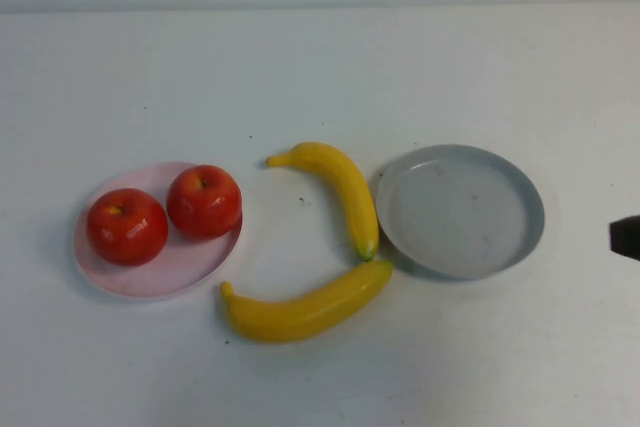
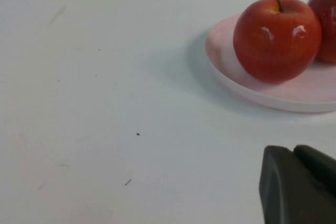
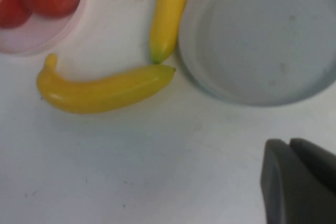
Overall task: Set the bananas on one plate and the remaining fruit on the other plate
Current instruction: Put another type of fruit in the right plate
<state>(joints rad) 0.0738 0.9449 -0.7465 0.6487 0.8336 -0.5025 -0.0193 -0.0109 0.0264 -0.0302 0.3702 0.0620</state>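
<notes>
Nearest, one banana (image 1: 305,310) lies on the white tabletop (image 1: 320,77), its tip meeting the second banana (image 1: 340,187), which curves along the empty grey plate (image 1: 527,209). Both apples (image 1: 127,226) (image 1: 204,201) sit on the pink plate (image 1: 160,282). The right gripper (image 1: 626,237) shows at the right edge and the left gripper (image 2: 299,187) only in its wrist view; both are shut.
</notes>
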